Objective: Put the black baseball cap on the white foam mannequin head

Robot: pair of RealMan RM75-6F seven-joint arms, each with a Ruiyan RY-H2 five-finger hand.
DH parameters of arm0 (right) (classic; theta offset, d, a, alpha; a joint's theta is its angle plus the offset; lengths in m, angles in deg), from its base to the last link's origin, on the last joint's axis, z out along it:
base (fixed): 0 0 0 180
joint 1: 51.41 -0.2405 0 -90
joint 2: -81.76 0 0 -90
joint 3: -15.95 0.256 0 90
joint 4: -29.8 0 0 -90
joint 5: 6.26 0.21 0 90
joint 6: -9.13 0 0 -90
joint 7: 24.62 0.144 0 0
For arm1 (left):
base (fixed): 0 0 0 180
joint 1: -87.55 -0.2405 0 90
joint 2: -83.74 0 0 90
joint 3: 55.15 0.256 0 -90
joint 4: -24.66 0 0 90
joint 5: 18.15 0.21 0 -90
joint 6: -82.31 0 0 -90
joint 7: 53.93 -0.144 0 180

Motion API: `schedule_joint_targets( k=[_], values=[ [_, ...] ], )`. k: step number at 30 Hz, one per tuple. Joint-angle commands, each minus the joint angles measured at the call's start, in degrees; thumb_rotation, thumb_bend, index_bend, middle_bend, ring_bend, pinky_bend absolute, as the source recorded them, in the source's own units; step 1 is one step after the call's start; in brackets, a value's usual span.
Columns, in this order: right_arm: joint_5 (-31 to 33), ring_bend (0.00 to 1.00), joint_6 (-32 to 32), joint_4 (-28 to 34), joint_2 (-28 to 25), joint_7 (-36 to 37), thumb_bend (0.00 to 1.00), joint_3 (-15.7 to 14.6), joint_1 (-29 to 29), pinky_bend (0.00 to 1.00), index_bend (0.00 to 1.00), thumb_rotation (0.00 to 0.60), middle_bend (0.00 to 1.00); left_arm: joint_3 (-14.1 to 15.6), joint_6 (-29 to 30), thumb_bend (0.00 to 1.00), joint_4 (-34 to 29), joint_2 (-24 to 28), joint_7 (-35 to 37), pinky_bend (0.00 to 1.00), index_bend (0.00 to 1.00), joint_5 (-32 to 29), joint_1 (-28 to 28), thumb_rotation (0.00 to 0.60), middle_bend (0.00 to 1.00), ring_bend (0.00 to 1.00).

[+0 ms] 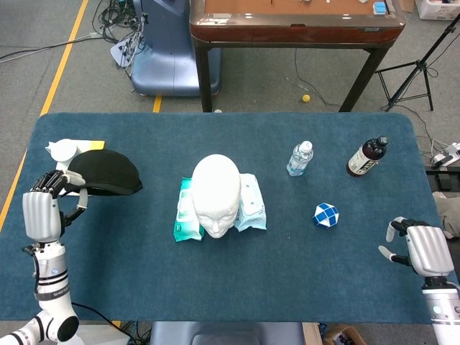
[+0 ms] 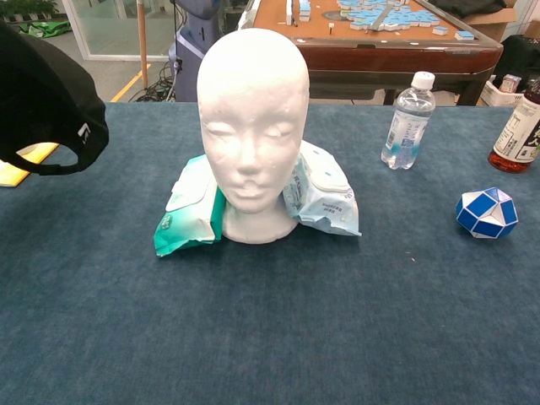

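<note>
The white foam mannequin head (image 1: 216, 194) stands upright mid-table, facing the robot; the chest view shows its face (image 2: 252, 126). My left hand (image 1: 44, 203) holds the black baseball cap (image 1: 105, 172) by its brim, lifted above the table's left side. In the chest view the cap (image 2: 46, 105) hangs tilted at the far left edge, clear of the table, and that hand is out of frame. My right hand (image 1: 420, 246) hovers near the table's front right corner with its fingers half open, holding nothing.
Two wet-wipe packs (image 1: 188, 210) (image 2: 321, 192) lean against the mannequin's base. A water bottle (image 1: 300, 158), a dark bottle (image 1: 366, 156) and a blue-white puzzle ball (image 1: 325, 214) lie to the right. A white cup (image 1: 63, 151) on a yellow pad stands behind the cap.
</note>
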Motion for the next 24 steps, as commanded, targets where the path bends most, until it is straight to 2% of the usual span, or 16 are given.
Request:
schedule_joint_targets(
  k=[1,12,24],
  values=[
    [0.1,0.53,0.0,-0.1,-0.1,0.2,0.12,0.0,0.0,0.51,0.66,0.600,0.54,-0.6,-0.5,0.39,-0.1,0.2,-0.8,0.41,0.76,0.1,1.0,0.600,0.49,0.36],
    [0.2,0.53,-0.2,-0.5,-0.2,0.8,0.12,0.1,0.1,0.51,0.66,0.600,0.54,-3.3,-2.6,0.43,0.6,0.2,-4.5,0.41,0.79,-1.4,5.1,0.600,0.49,0.36],
    [0.4,0.53,0.0,-0.5,-0.1,0.9,0.12,0.2,0.0,0.51,0.66,0.600,0.54,-7.6,-3.4,0.43,5.4,-3.7,-2.7,0.41,0.85,-4.8,10.5,0.600,0.54,0.39]
  ],
)
